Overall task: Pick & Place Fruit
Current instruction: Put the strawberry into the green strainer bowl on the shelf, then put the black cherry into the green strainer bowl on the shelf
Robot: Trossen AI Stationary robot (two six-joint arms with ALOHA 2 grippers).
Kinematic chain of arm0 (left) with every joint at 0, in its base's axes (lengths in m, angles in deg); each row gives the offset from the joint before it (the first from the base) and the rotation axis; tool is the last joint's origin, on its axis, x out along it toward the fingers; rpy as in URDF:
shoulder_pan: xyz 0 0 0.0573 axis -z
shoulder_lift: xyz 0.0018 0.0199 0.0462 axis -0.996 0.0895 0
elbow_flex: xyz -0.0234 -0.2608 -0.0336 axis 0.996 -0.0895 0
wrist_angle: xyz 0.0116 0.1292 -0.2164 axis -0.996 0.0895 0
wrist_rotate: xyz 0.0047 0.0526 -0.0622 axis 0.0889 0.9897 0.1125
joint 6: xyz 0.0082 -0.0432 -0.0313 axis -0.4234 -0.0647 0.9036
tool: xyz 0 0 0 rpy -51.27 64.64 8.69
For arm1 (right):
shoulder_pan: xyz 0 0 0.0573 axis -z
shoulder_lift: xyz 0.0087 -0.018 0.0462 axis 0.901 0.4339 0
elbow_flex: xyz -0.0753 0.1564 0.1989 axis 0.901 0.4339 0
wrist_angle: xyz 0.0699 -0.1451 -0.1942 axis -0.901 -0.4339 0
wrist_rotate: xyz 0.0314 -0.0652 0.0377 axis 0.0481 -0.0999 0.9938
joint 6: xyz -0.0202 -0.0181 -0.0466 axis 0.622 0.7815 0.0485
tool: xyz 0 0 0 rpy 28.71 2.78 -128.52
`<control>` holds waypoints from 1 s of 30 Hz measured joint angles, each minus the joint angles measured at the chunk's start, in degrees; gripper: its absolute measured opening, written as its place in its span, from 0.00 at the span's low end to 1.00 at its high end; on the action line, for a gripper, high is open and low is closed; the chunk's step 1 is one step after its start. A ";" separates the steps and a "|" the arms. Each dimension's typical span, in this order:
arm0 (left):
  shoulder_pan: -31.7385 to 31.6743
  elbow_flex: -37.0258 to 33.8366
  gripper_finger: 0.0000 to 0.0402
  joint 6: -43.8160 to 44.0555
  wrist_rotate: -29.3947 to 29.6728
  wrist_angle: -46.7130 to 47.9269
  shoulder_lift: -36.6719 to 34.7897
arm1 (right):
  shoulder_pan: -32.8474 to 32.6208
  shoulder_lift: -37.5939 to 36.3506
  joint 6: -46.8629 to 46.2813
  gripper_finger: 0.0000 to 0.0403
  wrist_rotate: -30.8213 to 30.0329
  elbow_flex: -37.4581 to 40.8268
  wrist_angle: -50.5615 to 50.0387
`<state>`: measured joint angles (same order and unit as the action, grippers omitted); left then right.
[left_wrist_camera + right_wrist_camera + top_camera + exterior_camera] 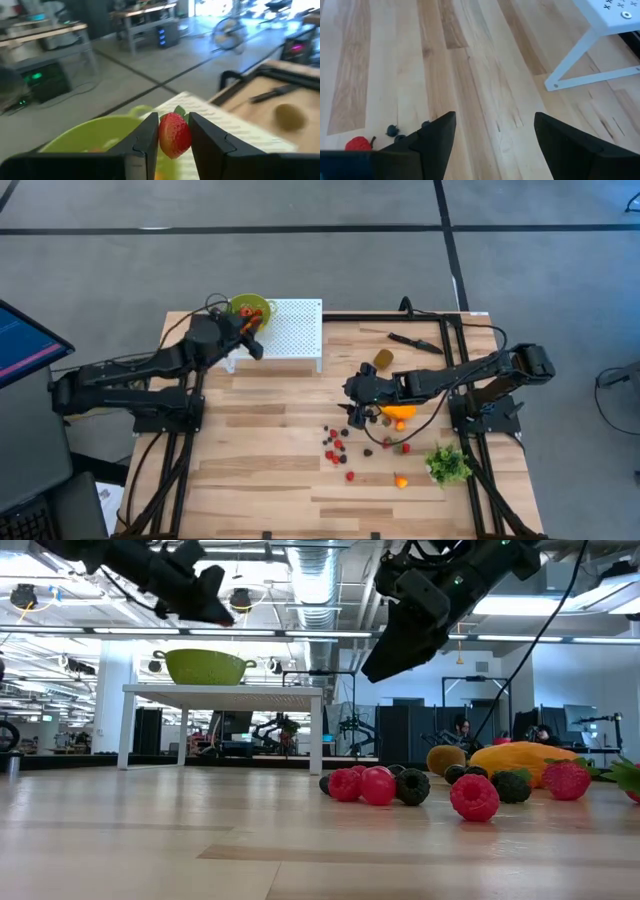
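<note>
My left gripper (256, 323) is shut on a red strawberry (174, 135), one piece of the fruit, and hangs over the near rim of a green bowl (250, 308). The bowl stands on a white perforated stand (295, 330) at the table's far left. My right gripper (352, 406) hangs open above the bare wood, with nothing between its fingers (440, 137). It is just beside the elongated orange fruit (400, 414). Small red and dark berries (338, 448) lie scattered on the table toward the near edge from it. A brownish kiwi (383, 358) rests farther back. My left gripper pinches the strawberry's two sides (162, 137) between its two fingers. The fingers come nearly level from the table's left. The strawberry is lifted clear above the bowl (95, 135), its green cap (180, 111) pointing away from the gripper.
A black knife (415, 342) lies at the far right near the kiwi. A green leafy bunch (447, 463) sits by the right edge. Between the stand and the berries lies bare wood (270, 440). The stand's white leg (580, 55) is ahead of the right gripper.
</note>
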<state>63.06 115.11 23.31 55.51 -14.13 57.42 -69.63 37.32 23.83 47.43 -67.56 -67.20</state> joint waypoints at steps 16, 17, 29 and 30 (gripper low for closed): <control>-4.74 0.00 0.32 0.20 1.20 2.58 1.73 | 0.00 0.00 -0.02 0.66 0.00 0.00 0.00; -4.71 0.00 0.33 0.20 1.19 2.68 1.77 | 0.00 0.00 -0.02 0.66 0.00 0.00 0.00; -1.44 0.00 0.54 3.70 -6.01 2.52 1.71 | -0.93 0.00 -2.46 0.66 -0.02 0.00 -1.08; -0.64 0.00 0.54 3.68 -7.46 2.50 1.71 | -1.36 0.00 -2.82 0.66 0.00 0.00 -1.58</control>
<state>62.42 115.11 26.99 48.04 -11.64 59.13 -70.99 37.32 21.01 47.43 -67.56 -68.78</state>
